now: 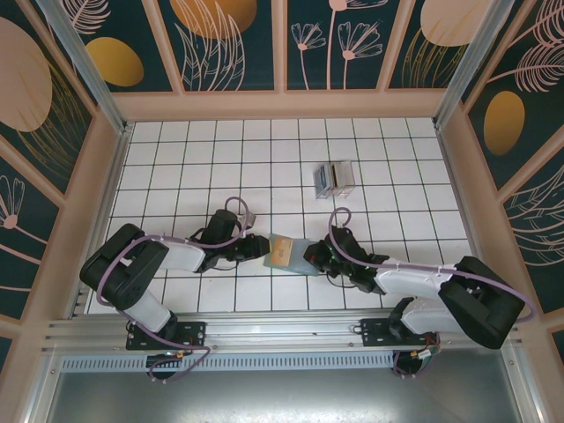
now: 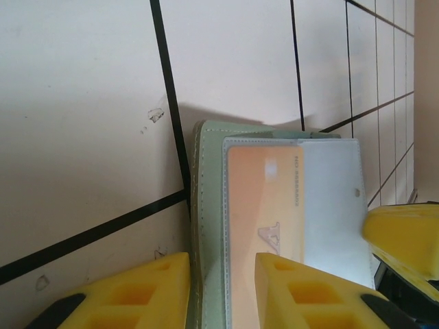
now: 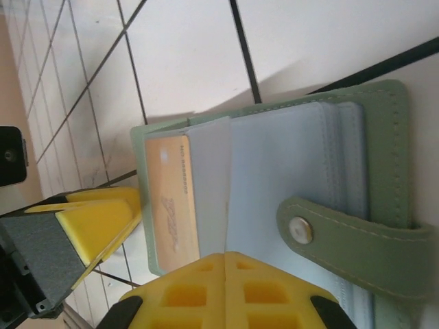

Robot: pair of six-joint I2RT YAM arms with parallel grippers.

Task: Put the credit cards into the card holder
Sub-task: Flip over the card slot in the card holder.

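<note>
Card holder [image 1: 284, 254] open, tan card [image 2: 264, 205] w/ long axis front-back; L jaws slightly apart, R jaws closed.

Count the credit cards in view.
2: a tan card in the wallet's clear sleeve, and what looks like a blue card by the clear box farther back. More may be hidden in box or wallet.

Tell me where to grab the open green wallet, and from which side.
Take the wallet by its bare stitched green border beside the card sleeve, away from the snap strap. Come in from the side of the left gripper, probably: that border juts past the sleeve, the wallet lies flat and open, and the right gripper is shut near the strap.
</note>
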